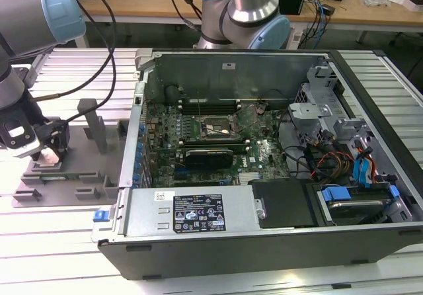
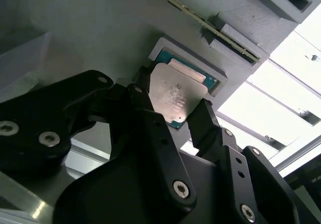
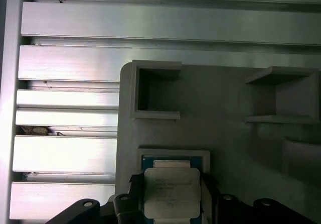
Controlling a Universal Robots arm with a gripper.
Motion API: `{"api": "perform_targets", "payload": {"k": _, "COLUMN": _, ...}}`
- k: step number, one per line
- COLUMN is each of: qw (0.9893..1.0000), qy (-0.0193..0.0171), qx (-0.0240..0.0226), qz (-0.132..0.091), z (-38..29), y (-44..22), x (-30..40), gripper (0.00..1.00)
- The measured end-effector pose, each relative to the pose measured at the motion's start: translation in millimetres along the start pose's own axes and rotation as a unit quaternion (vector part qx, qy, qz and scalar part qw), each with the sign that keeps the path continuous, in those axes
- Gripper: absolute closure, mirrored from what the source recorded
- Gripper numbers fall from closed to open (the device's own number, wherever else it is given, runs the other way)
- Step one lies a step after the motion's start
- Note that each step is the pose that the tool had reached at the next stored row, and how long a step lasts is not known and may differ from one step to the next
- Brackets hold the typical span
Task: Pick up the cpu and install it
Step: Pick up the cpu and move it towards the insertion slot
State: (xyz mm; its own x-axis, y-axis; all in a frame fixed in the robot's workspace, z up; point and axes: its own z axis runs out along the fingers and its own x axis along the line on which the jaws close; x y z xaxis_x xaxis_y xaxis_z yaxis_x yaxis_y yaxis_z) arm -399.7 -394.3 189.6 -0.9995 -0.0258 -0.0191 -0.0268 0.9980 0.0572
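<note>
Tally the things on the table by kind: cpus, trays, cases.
cpu: 1
tray: 1
case: 1
Total: 3

Grey arm (image 1: 20, 17), blue caps (image 1: 63, 4), blk fingers (image 2: 155, 138)

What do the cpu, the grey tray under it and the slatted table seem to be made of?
The cpu: a pale metal lid with a dull, slightly mottled sheen, over a blue-green board rim. The tray: probably matte grey plastic, since the colour is flat with no glare. The table: likely bare aluminium slats, judging by the bright streaky reflections.
</note>
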Motion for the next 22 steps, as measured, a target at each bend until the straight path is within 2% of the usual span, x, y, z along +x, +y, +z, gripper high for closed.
{"api": "perform_targets", "payload": {"k": 4, "qw": 1.0000, "qy": 0.0000, "qx": 0.0000, "qz": 0.000, "z": -4.2, "y": 0.2, "x": -0.1, "gripper": 0.46}}
{"api": "perform_targets", "payload": {"k": 7, "qw": 1.0000, "qy": 0.0000, "qx": 0.0000, "qz": 0.000, "z": -12.8, "y": 0.7, "x": -0.3, "gripper": 0.46}}
{"api": "perform_targets", "payload": {"k": 11, "qw": 1.0000, "qy": 0.0000, "qx": 0.0000, "qz": 0.000, "z": -32.9, "y": 1.9, "x": -0.6, "gripper": 0.46}}
{"api": "perform_targets", "payload": {"k": 14, "qw": 1.0000, "qy": 0.0000, "qx": 0.0000, "qz": 0.000, "z": -53.4, "y": 3.1, "x": -1.0, "gripper": 0.46}}
{"api": "perform_targets", "payload": {"k": 22, "qw": 1.0000, "qy": 0.0000, "qx": 0.0000, "qz": 0.000, "z": -86.2, "y": 5.0, "x": -1.7, "gripper": 0.46}}
